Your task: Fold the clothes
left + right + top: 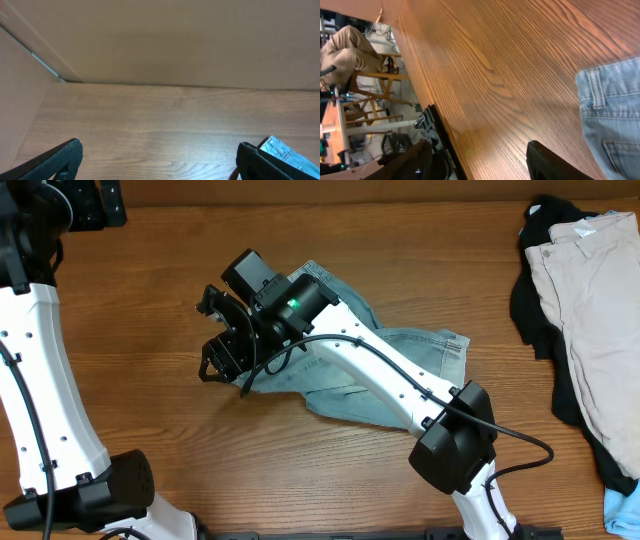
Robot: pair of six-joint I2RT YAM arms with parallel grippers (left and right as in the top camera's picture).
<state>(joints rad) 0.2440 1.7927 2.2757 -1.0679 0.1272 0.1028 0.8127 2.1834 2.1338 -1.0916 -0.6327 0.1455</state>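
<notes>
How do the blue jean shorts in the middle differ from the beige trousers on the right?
The faded light-blue denim shorts lie in the middle on bare wood; the beige trousers lie at the right edge on a black garment. The shorts cover a small patch; the trousers stretch longer, past the picture's edge. Both rest on the wooden table.

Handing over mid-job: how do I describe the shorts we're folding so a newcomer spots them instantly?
Look at the middle of the wooden table, where the right arm reaches across. The denim shorts lie crumpled beneath it, apart from the pile at the right edge. They are faded light blue; that pile is beige trousers over a black garment.
</notes>
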